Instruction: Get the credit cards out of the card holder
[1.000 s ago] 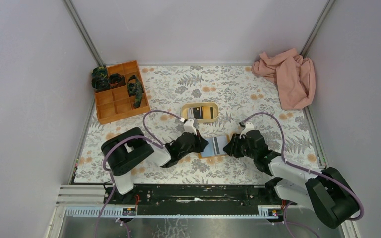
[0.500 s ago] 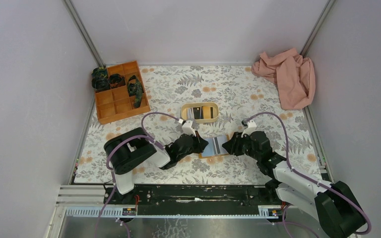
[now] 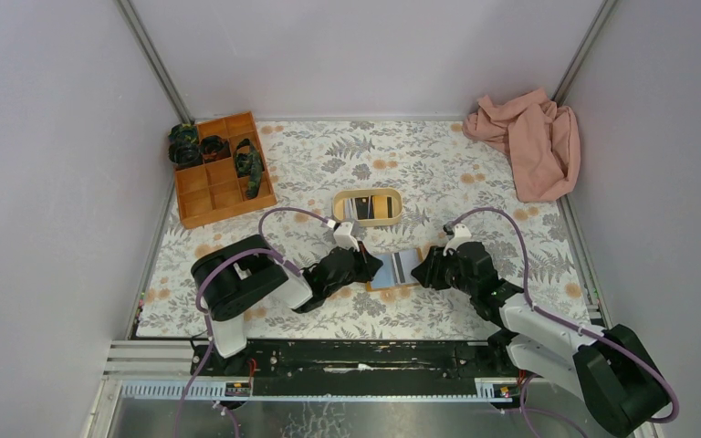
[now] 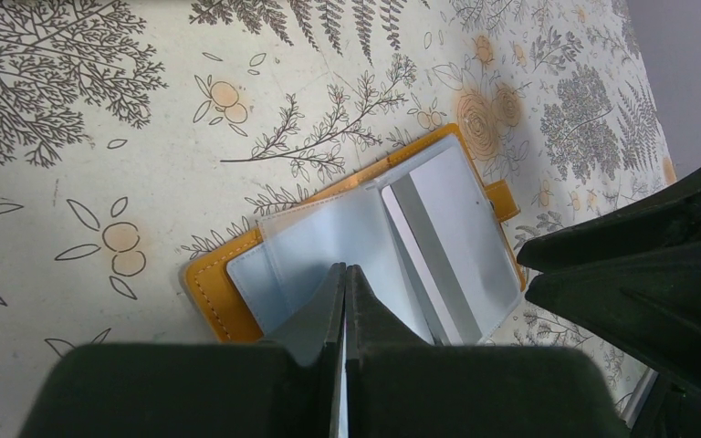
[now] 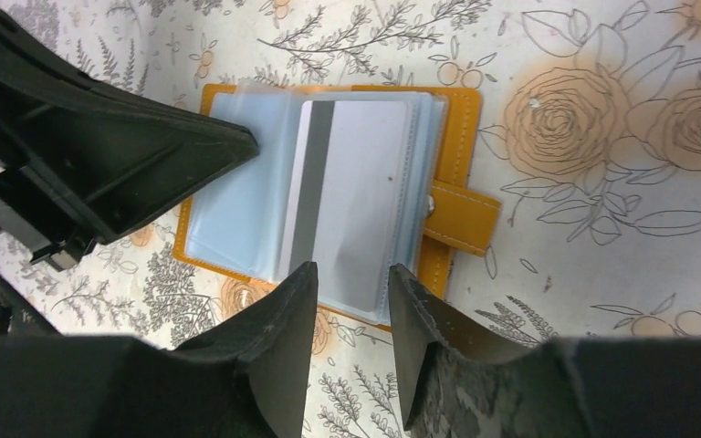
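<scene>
**Top view.** Card holder (image 3: 400, 269): lies open on the flowered worktop (image 3: 438, 164), light blue inside facing up. Left tool (image 3: 370, 266) touches its left edge and right tool (image 3: 424, 267) its right edge. Beige tray (image 3: 368, 223) sits just behind it. Orange compartment box (image 3: 203, 203) is well off to its far left, pink cloth (image 3: 527, 141) well off to its far right.

**Left wrist view.** Left tool fully closed, nothing seen between the tips, which press on the holder's blue inner leaf and appear to pin it down.

**Right wrist view.** Right tool about half open and empty, jaws straddling the near edge of a white card (image 5: 356, 201) with a grey stripe. Snap tab (image 5: 461, 219) juts from the holder's right edge.

**Handling (judged).** Holder light and floppy, likely to slide unless pinned. Card thin, stiff and slick in its clear sleeve. Best pinched by its exposed near edge and drawn straight out.
</scene>
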